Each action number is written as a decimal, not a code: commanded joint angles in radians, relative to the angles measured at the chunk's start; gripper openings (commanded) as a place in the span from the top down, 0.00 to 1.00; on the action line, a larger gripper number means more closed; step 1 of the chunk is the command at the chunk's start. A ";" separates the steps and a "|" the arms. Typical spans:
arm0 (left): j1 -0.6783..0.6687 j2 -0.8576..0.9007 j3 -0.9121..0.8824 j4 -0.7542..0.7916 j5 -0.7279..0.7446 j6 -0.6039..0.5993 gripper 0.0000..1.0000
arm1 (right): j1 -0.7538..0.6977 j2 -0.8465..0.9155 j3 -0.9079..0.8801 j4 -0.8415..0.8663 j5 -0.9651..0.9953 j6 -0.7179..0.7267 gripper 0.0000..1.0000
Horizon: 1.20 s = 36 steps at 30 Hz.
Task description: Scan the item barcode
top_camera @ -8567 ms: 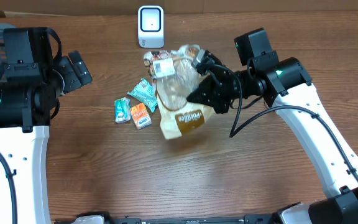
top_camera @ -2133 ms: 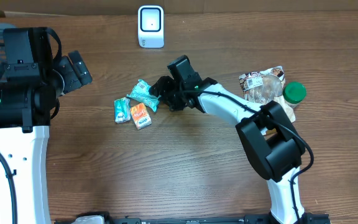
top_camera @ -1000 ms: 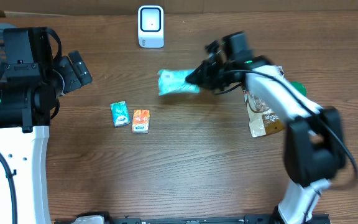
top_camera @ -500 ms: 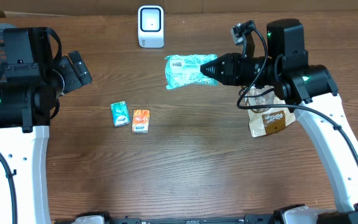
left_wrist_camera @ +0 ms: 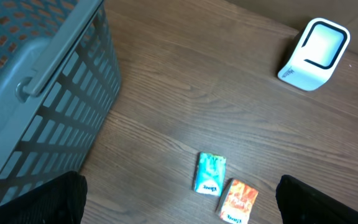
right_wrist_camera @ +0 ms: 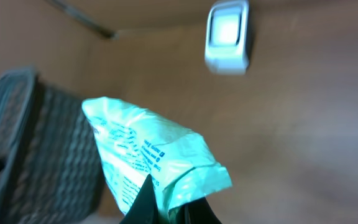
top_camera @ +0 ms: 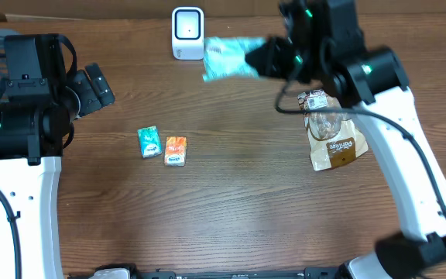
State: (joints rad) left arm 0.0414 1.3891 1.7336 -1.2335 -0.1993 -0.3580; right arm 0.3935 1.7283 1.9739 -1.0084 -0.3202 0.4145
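I see right gripper (top_camera: 268, 59) clamped on green packet (top_camera: 224, 56) beside scanner (top_camera: 187, 32), worktop (top_camera: 246, 205) far edge; left gripper (top_camera: 101, 85) jaws wide, empty.

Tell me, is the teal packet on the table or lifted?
Lifted: the right gripper pinches the teal packet by one end, airborne near the white scanner.

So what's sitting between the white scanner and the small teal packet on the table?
Nothing: only bare wooden table lies between the white scanner and the small teal packet, clearest in the left wrist view.
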 commanded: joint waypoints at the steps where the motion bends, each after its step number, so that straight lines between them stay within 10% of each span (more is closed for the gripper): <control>1: 0.004 -0.014 0.008 0.003 -0.011 0.022 0.00 | 0.070 0.161 0.221 0.006 0.381 -0.093 0.96; 9: 0.004 -0.014 0.008 0.003 -0.011 0.022 0.00 | 0.182 0.417 0.256 0.459 0.883 -0.608 0.96; 20: 0.004 -0.014 0.008 0.003 -0.011 0.022 0.00 | 0.208 0.727 0.255 0.964 0.871 -1.416 0.96; 36: 0.004 -0.014 0.008 0.003 -0.011 0.022 0.00 | 0.208 0.822 0.255 1.120 0.813 -1.567 0.96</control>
State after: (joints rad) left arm 0.0414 1.3891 1.7336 -1.2339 -0.1993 -0.3584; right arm 0.5980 2.5622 2.2078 0.1005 0.5011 -1.1458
